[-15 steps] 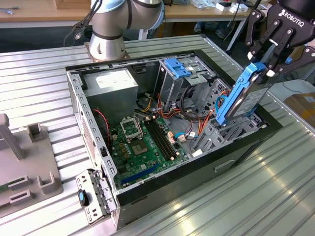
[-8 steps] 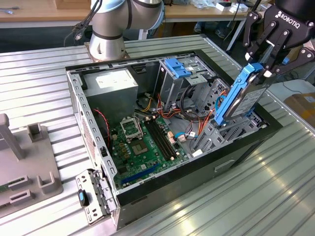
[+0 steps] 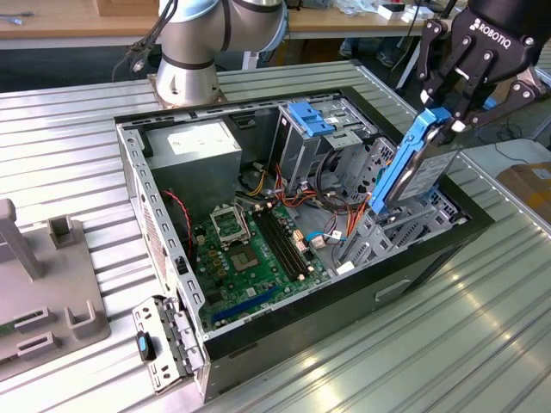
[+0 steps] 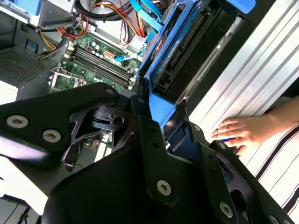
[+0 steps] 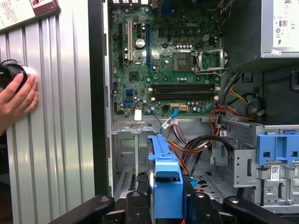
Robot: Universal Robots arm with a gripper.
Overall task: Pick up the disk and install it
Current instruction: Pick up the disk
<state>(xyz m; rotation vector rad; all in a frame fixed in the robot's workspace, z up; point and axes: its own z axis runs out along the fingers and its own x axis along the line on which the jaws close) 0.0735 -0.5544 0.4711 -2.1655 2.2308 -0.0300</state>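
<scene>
My gripper (image 3: 448, 116) is shut on the disk (image 3: 413, 168), a dark flat drive with bright blue side rails. It hangs steeply tilted, its lower end just inside the drive bay (image 3: 405, 228) at the exterior view's right end of the open computer case (image 3: 129, 163). In the second wrist view the black fingers (image 4: 140, 100) clamp the disk's (image 4: 180, 51) blue rail end. The first wrist view looks down the disk's (image 5: 164, 177) blue edge between the fingers (image 5: 135, 200), over the bay floor.
Inside the case lie a green motherboard (image 3: 250, 249), a grey power supply box (image 3: 194, 146), a metal cage with a blue latch (image 3: 323, 129) and loose cables (image 5: 196, 144). A person's hand (image 4: 243, 133) rests on the ribbed table (image 3: 448, 344). A grey fixture (image 3: 43, 292) stands at the exterior view's left.
</scene>
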